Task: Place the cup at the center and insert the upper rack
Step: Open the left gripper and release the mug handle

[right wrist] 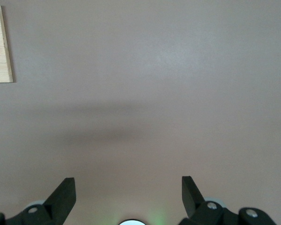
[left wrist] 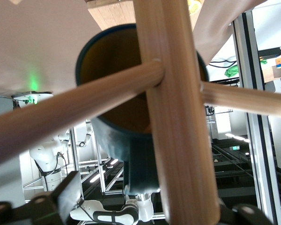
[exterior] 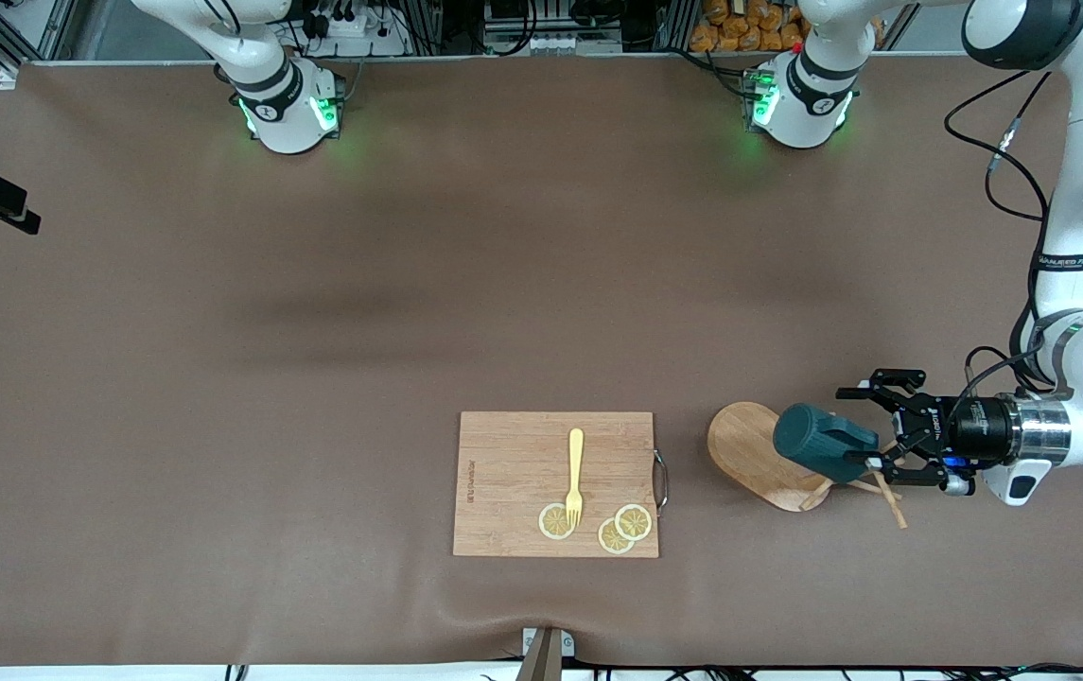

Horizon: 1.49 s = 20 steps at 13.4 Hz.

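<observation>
Teal: one cup (exterior: 823, 441); light brown: one upper rack (exterior: 757, 454).

Cup (exterior: 823, 441) on rack (exterior: 757, 454) peg

Most of the bench (exterior: 314, 312) lay bare, giving free passage between both bases and the cutting board (exterior: 513, 473). Toward the left arm's end, the upper rack (exterior: 759, 454), the cup (exterior: 820, 443) and the left gripper (exterior: 877, 430) crowded together, blocking passage there.

Brown table (exterior: 219, 397), cutting board (exterior: 513, 473), upper rack (exterior: 749, 454) standing upright.
</observation>
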Motion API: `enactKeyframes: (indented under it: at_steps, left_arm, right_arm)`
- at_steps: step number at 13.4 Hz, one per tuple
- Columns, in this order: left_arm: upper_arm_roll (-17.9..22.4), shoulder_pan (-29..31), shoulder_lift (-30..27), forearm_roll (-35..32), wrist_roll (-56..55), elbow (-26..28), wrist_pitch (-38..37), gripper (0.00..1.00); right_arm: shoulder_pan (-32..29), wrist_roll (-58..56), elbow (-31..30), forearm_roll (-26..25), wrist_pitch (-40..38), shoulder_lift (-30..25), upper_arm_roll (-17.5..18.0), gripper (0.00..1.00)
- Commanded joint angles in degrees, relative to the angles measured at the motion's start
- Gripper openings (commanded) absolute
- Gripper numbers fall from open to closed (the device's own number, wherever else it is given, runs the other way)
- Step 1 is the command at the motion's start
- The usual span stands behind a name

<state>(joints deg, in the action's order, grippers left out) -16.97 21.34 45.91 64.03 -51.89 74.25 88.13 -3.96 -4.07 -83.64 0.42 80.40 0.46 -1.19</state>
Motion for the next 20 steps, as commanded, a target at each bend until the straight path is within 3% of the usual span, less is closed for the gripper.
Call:
enactKeyframes:
  at_steps: [1, 9, 14, 20]
  left_arm:
    - [-0.52, 0.63, -0.38, -0.66, 0.3, -0.42, -1.39, 1.0]
    - [-0.6, 1.42, -3.89, -0.93, -1.98, -0.77, -3.75, 1.0]
    - [-0.43, 2.21, -8.81, -1.89, -2.16, -0.77, -3.93, 1.0]
    - [-0.96, 2.12, -15.85, -6.46, -1.98, -0.77, -3.85, 1.0]
  right_arm:
    - [0.7, 0.64, 0.76, 0.72, -0.5, -0.2, 0.22, 1.0]
    - [2.64, 0.65, 0.41, 0.63, -0.42, -2.13, -0.22, 1.0]
    - [1.41, 0.56, -0.65, 0.02, -2.61, -2.75, -1.53, 1.0]
    - [1.49, 0.47, -4.16, 0.02, 0.29, -2.75, -2.77, 1.0]
